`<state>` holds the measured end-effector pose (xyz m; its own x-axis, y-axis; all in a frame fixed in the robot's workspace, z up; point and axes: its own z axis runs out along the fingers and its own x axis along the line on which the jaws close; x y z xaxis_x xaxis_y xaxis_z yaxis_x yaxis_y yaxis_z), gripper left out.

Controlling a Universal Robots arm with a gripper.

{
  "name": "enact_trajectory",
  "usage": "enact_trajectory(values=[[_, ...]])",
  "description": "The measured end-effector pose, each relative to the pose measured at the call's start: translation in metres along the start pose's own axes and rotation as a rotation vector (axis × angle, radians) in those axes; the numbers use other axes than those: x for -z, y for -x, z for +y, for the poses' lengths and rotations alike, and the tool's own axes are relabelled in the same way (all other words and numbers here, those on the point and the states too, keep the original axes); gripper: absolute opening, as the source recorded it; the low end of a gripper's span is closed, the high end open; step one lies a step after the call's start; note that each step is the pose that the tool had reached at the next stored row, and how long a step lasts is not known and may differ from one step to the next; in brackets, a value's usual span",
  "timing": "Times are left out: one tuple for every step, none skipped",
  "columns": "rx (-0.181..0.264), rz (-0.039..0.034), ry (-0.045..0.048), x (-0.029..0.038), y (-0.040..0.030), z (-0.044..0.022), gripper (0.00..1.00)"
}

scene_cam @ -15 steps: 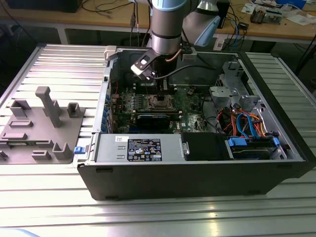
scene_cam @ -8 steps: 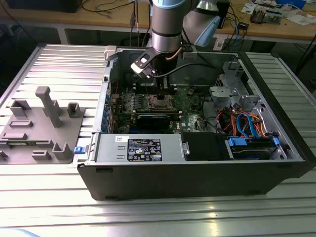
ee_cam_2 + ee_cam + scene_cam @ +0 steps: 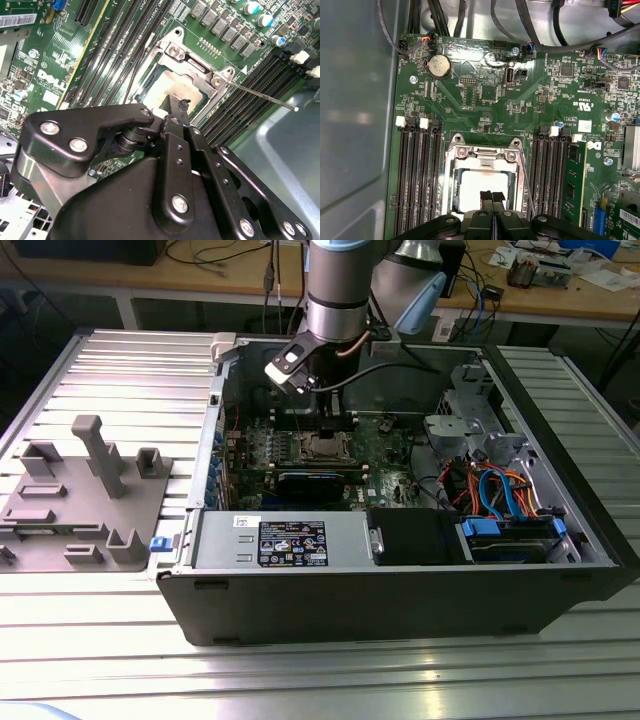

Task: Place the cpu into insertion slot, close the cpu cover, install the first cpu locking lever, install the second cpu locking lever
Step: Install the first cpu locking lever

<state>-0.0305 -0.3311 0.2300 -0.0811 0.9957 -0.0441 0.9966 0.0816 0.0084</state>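
The arm's hand (image 3: pixel 493 196), fingertips pressed together and gripping nothing, is poised over the cpu (image 3: pixel 472 187), seated in its motherboard socket inside the open computer case (image 3: pixel 400 580) on the surface (image 3: pixel 120 640); the cpu cover (image 3: pixel 485 152) lies flat, framing it; a thin lever (image 3: pixel 260 95) angles away alongside.

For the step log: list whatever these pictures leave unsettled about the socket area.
- First wrist view: the cpu and cpu cover are partly hidden by the tool and cut off by the picture's edge.
- Second wrist view: the tool's body covers much of the socket. Whether its tip touches the cpu is unclear.
- Exterior view: the socket is too small for fine detail.
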Motion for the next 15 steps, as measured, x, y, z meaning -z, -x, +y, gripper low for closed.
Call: enact_trajectory(values=[[0.0, 0.0001, 0.0, 0.0012, 0.0, 0.0, 0.11], [0.0, 0.0, 0.0, 0.002, 0.0001, 0.0, 0.11], [0.0, 0.0, -0.0001, 0.0026, 0.0001, 0.0, 0.11], [0.0, 0.0001, 0.0, 0.0036, 0.0001, 0.0, 0.11], [0.0, -0.0001, 0.0, 0.0047, 0.0002, 0.0, 0.11], [0.0, 0.0, 0.0, 0.0054, 0.0002, 0.0, 0.11], [0.0, 0.0, 0.0, 0.0062, 0.0003, 0.0, 0.11], [0.0, 0.0, 0.0, 0.007, 0.0003, 0.0001, 0.11], [0.0, 0.0, 0.0, 0.0077, 0.0003, 0.0001, 0.11], [0.0, 0.0, 0.0, 0.0086, 0.0004, 0.0001, 0.11], [0.0, -0.0001, -0.0001, 0.0096, 0.0004, 0.0001, 0.11], [0.0, 0.0, 0.0, 0.0105, 0.0005, 0.0001, 0.11], [0.0, 0.0001, 0.0, 0.0121, 0.0005, 0.0001, 0.11], [0.0, 0.0, 0.0, 0.0133, 0.0006, 0.0001, 0.11], [0.0, 0.0, 0.0, 0.0151, 0.0007, 0.0001, 0.11]])
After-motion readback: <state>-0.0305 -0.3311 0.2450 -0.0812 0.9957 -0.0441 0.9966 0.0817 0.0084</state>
